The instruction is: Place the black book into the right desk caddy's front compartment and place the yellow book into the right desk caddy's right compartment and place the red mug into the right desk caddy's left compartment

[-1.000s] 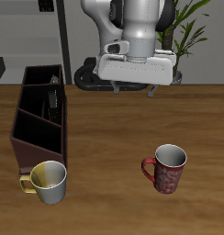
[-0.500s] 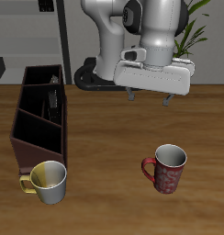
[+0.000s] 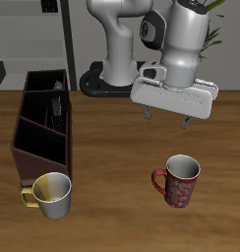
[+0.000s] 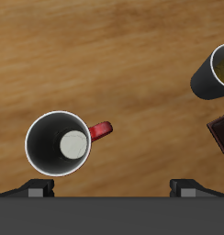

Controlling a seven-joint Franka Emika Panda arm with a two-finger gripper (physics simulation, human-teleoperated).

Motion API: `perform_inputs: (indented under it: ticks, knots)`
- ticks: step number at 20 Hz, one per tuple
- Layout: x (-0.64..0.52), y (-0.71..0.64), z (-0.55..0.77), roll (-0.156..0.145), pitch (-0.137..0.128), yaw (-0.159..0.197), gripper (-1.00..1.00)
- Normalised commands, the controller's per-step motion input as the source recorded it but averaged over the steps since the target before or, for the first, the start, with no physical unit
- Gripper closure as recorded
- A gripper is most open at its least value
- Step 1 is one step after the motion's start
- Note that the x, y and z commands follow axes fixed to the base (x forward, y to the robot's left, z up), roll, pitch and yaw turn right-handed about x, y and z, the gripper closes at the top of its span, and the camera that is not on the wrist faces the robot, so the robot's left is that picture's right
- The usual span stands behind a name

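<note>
Gripper (image 3: 167, 117) high above table, fingers spread wide, holding nothing. Red mug (image 3: 177, 181) upright on table, below and nearer front edge than fingertips; handle (image 4: 101, 130) sideways. Caddy (image 3: 45, 120) well apart.

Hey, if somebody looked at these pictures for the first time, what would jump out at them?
The white robot arm's gripper hangs open above the wooden table, over the dark red mottled mug standing upright near the front edge. The long dark brown wooden caddy sits off to one side, with a yellow-cream mug at its near end.
</note>
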Motion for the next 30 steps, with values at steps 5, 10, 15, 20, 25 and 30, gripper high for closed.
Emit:
perform_inputs:
  ticks: [5,10,15,20,25,30]
  knots:
    - [0.03,0.1,-0.2,-0.03,0.013,-0.049,-1.0]
    - [0.06,-0.01,-0.08,-0.024,0.009,-0.064,-1.0]
    - [0.08,-0.05,-0.1,-0.062,0.023,-0.096,-1.0]
    - [0.07,0.08,-0.21,-0.007,0.024,-0.074,-1.0]
    - [0.01,0.08,-0.27,0.02,0.049,-0.093,-1.0]
    - [0.02,0.01,-0.23,-0.01,-0.009,-0.038,-1.0]
